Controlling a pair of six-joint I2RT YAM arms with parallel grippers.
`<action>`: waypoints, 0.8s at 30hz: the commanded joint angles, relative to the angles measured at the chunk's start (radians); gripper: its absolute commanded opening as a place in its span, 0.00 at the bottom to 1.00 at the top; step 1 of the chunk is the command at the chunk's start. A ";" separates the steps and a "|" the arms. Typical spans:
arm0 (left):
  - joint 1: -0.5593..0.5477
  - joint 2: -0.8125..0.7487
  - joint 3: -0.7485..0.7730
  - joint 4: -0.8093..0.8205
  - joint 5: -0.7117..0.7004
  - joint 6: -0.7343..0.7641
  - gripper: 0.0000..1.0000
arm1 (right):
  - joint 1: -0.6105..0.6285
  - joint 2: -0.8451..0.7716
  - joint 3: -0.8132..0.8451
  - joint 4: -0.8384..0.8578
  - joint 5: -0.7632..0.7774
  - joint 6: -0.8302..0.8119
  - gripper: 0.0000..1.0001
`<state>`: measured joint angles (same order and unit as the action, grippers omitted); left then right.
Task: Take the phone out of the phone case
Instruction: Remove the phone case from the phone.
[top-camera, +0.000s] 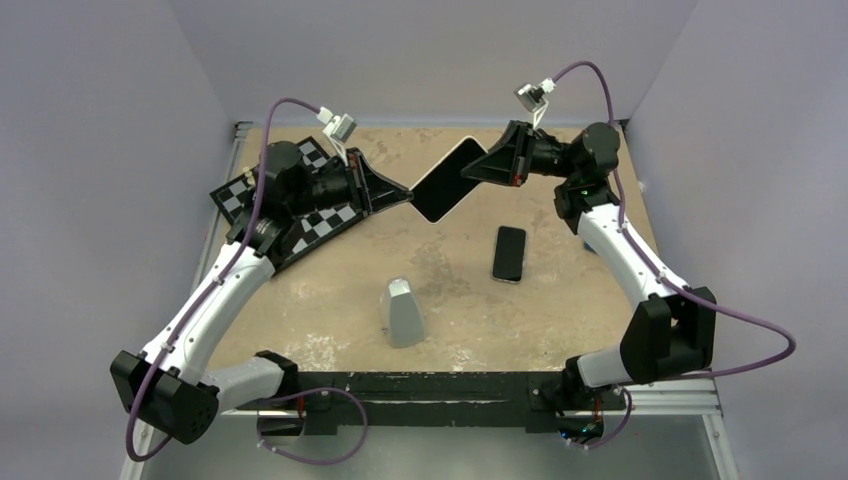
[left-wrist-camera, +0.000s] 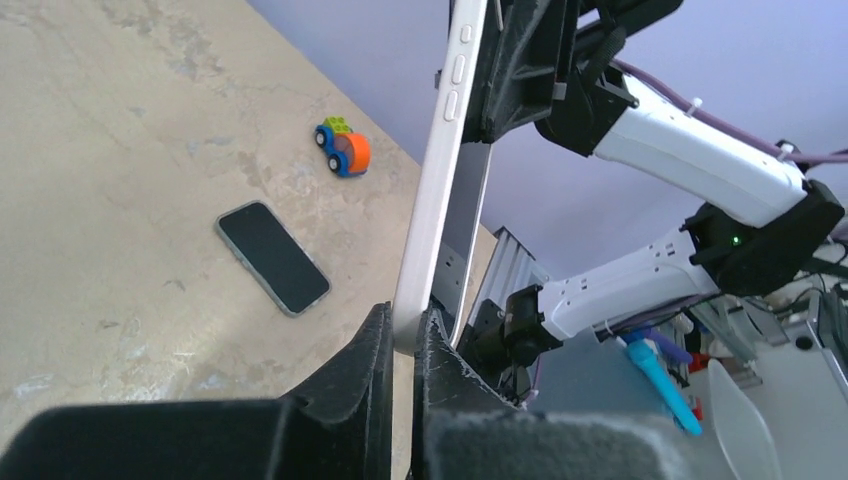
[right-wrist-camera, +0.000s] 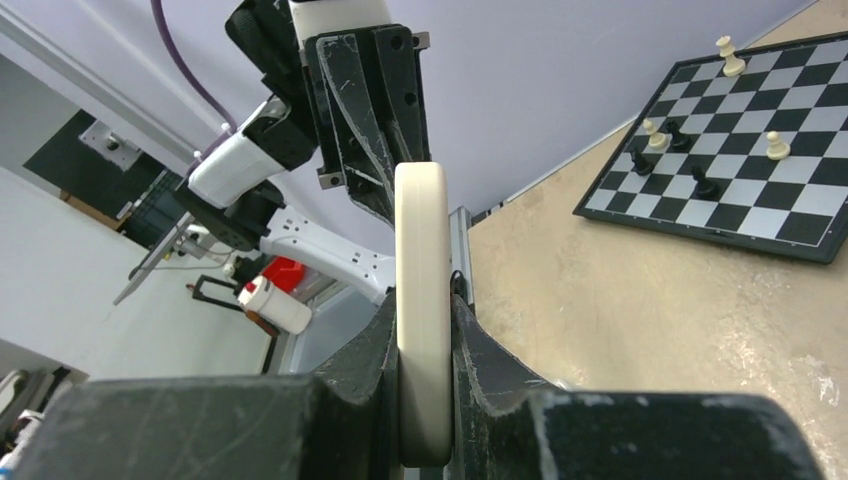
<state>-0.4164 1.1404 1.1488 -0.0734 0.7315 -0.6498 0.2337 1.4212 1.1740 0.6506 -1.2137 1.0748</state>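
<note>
Sandy brown table top with pale worn patches lies under my arms, and plain lilac walls stand all round. On the table I see a grey block with sloping sides and a second flat black phone with a dark rim. A black-and-white chessboard lies below my left arm, with a few small chess pieces on it. A little toy car of blue, green and orange bricks sits by the table edge. None of these touch what I hold.

The slim phone with the shiny black screen is up off the table, between my two grippers. It sits inside the phone case with the pale whitish rim. My left gripper pinches the near-left end, fingers closed tight on the rim. My right gripper pinches phone and case together at the right long side, one finger over the screen.

Seen from above, its long side runs on a slant from near-left to far-right, and the screen faces up.

The rim looks smooth and thick, with round corners and small side buttons. My fingers are black, rough and scratched.
</note>
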 joint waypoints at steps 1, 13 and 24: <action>0.001 0.014 0.052 0.129 0.206 0.060 0.00 | 0.000 -0.038 0.028 0.090 -0.034 0.043 0.00; -0.001 0.175 0.016 1.382 0.680 -0.556 0.00 | 0.015 0.002 0.025 0.442 -0.023 0.459 0.00; -0.005 0.362 0.169 1.498 0.702 -0.668 0.00 | 0.067 0.183 0.125 1.123 0.114 1.115 0.00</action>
<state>-0.3801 1.4746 1.2652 1.2247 1.4742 -1.3605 0.2455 1.5627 1.2396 1.4918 -1.2713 1.8599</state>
